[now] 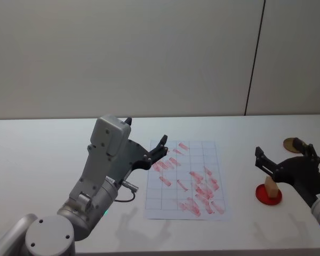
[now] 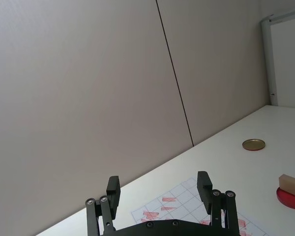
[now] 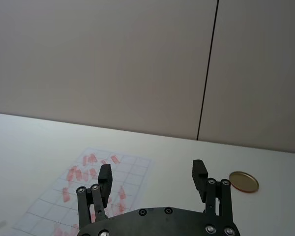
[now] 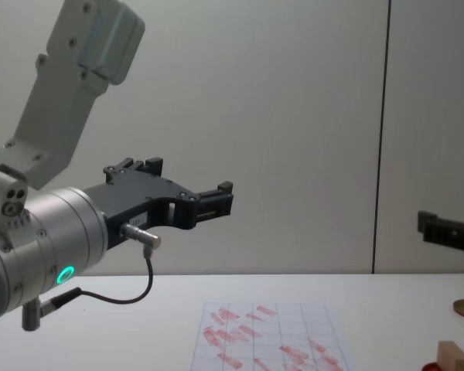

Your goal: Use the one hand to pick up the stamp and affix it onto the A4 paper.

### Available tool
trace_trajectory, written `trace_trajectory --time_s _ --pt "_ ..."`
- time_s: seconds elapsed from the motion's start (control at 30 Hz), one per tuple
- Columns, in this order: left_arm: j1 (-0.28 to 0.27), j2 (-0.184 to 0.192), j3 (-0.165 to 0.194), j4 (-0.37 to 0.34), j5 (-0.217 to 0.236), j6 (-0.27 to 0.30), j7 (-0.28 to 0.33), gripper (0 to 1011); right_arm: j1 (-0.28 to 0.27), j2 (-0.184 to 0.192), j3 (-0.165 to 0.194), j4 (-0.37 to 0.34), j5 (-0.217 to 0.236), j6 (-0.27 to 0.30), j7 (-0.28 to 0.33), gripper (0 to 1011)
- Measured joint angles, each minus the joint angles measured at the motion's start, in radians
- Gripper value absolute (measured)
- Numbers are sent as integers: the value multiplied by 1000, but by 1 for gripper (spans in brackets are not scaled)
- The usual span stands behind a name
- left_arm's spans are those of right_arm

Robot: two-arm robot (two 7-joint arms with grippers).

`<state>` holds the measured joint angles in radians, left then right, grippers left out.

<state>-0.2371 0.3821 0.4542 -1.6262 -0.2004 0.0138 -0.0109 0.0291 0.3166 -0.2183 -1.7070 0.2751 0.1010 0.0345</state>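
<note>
The stamp (image 1: 271, 186) is a small tan wooden block standing on a red round dish (image 1: 268, 196) at the table's right. My right gripper (image 1: 284, 154), on the arm with the blue light, hangs open in the air above it, holding nothing; in the chest view the right gripper (image 4: 441, 226) is well above the stamp (image 4: 454, 355). The A4 paper (image 1: 184, 178), white with grid lines and several red marks, lies mid-table. My left gripper (image 1: 159, 148) is open and raised over the paper's left edge. In the left wrist view the left gripper (image 2: 159, 189) is empty, with the stamp (image 2: 291, 185) far off.
A gold round disc (image 1: 290, 143) lies on the table behind the red dish, also seen as the gold disc (image 3: 243, 181) beyond my right gripper (image 3: 152, 176). A pale wall stands behind the white table (image 1: 53, 160).
</note>
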Motion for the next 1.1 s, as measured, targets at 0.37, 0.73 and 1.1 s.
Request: trace_trajectory --time_s 0.37,0.73,1.1 --pt "0 0 0 0 0 0 0 993 69 -38 0 100 -21 77 -42 1001" --pt "0 0 0 0 0 0 0 993 127 -79 -5 187 -34 151 -103 1001" --pt "0 0 0 0 0 0 0 993 169 -108 -4 269 -36 196 -147 1001"
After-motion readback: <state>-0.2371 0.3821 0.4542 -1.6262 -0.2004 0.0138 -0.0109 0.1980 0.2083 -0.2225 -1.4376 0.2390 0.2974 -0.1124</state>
